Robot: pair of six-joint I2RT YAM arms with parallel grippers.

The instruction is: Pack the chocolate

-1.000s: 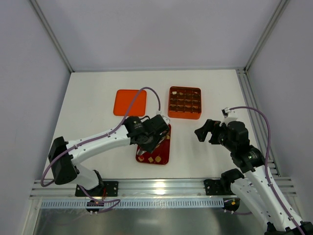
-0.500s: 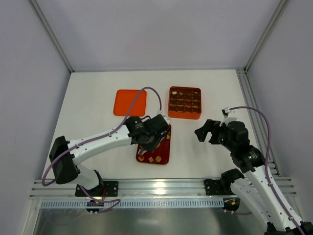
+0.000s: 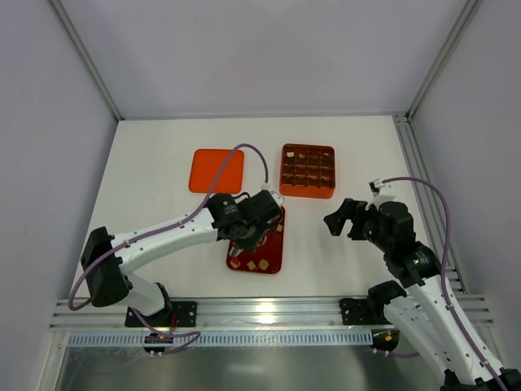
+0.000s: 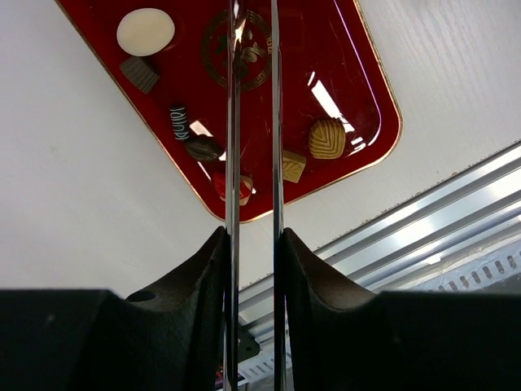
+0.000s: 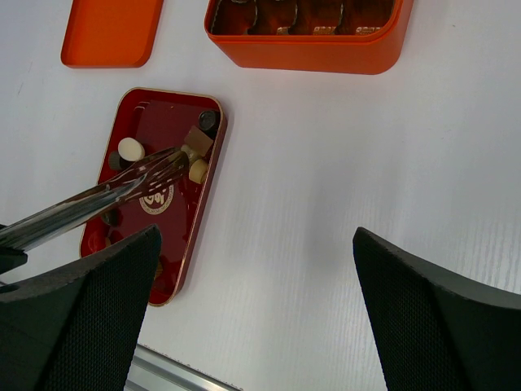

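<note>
Chocolate pieces lie in a dark red tray (image 3: 280, 238): a cream oval (image 4: 146, 31), a dark ridged piece (image 4: 140, 73), a tan shell (image 4: 326, 138) and a tan square (image 4: 292, 165). My left gripper (image 3: 252, 230) (image 4: 253, 244) hovers over the tray, shut on long metal tweezers (image 4: 232, 122). The tweezer tips reach the tray's far end beside a brown square (image 5: 198, 138) and a cream round (image 5: 198, 170). Whether they pinch a piece I cannot tell. My right gripper (image 3: 342, 218) (image 5: 256, 236) hangs open and empty to the tray's right.
An orange box (image 3: 308, 194) with a grid of cells stands behind the tray, some cells holding pieces. Its flat orange lid (image 3: 216, 169) lies to the left of it. An aluminium rail (image 3: 260, 311) runs along the near table edge.
The left wrist has shifted very slightly over the tray. The right arm has not moved.
</note>
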